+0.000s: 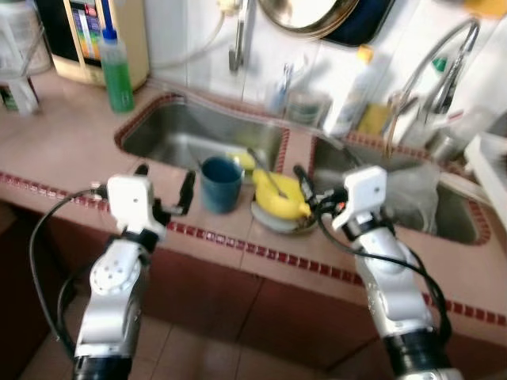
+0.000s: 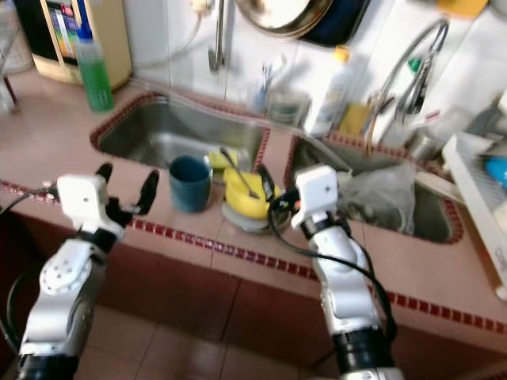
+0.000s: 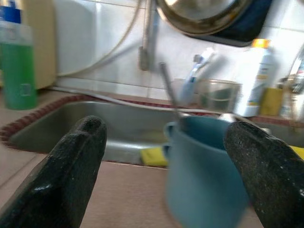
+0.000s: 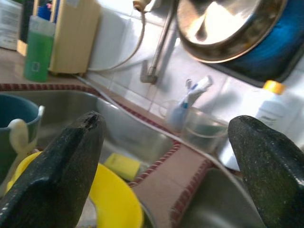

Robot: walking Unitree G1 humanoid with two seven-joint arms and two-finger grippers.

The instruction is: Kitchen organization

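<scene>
Blue mug [image 1: 221,184] stands on the tiled counter [image 1: 63,150] at the sink's [image 1: 170,131] front edge, with a yellow bowl [image 1: 279,199] close beside it at 3 o'clock. The left gripper [image 1: 164,186], fingers spread and empty, hovers at the mug's 9 o'clock. The right gripper [image 1: 305,190], likewise spread and empty, hangs at the bowl's 3 o'clock.

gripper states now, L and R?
Left gripper: open, empty, short of the blue cup.
Right gripper: open, empty, at the yellow bowl.

A blue mug [image 2: 190,184] stands on the tiled bench [image 2: 47,150], just beside a yellow bowl [image 2: 244,198]. The left gripper [image 2: 125,184] hovers near the mug with fingers [image 2: 147,190] spread apart. The right gripper [image 2: 269,190] sits at the bowl's far side from the mug.
</scene>
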